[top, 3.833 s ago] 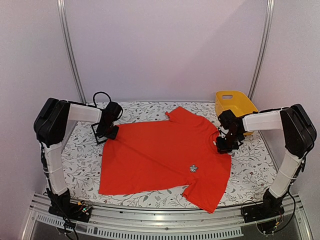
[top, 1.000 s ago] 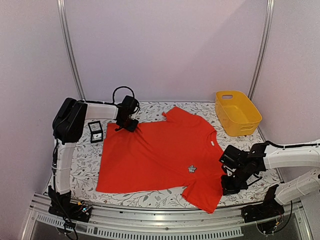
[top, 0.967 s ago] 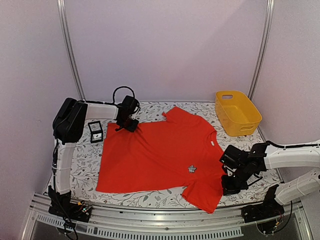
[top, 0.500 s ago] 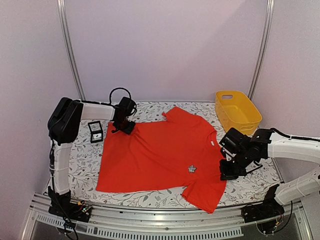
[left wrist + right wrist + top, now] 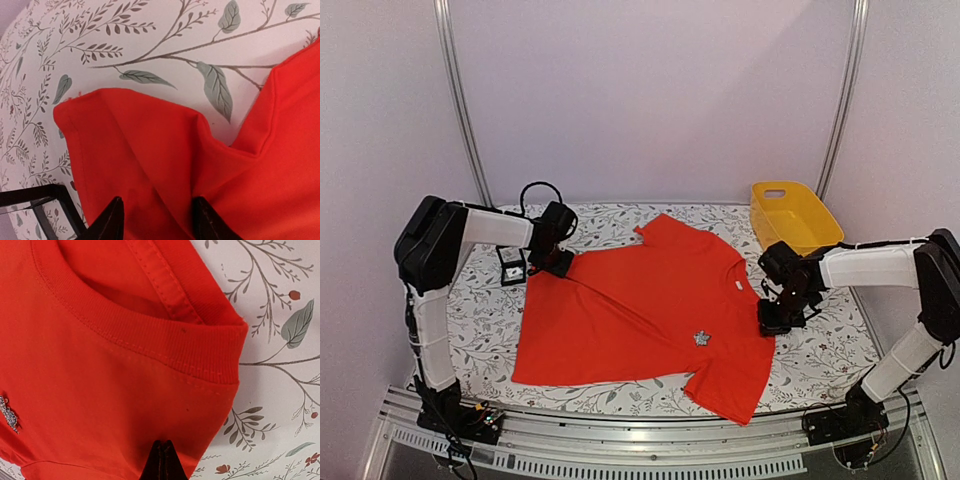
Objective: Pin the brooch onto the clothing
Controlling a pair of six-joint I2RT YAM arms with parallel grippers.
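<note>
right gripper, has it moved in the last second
Yes. The right gripper has moved away from the near edge, closer to the yellow basket, and is now over the shirt near its collar.

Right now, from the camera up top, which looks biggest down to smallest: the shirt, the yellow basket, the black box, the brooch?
1. Shirt, by far the biggest.
2. Yellow basket.
3. Black box.
4. Brooch, just a tiny sparkle on the shirt.
</note>
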